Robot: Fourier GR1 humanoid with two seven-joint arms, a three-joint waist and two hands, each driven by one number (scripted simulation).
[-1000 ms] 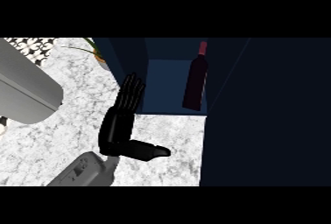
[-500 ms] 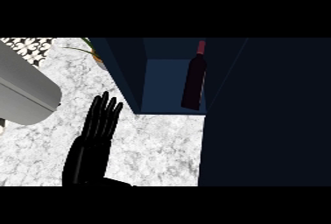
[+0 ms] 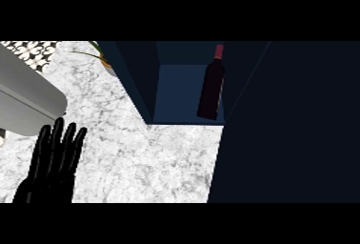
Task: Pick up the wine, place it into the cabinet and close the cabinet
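The wine (image 3: 212, 86) stands upright inside the cabinet (image 3: 184, 90), up-right of my left hand (image 3: 53, 162). That hand is flat, released, holding nothing.

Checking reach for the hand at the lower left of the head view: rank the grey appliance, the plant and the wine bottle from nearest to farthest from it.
From the left hand, head view:
1. Grey appliance, just above the hand at the left edge.
2. Plant, farther up, at the counter's back beside the cabinet.
3. Wine bottle, farthest, up and right, standing inside the open cabinet.
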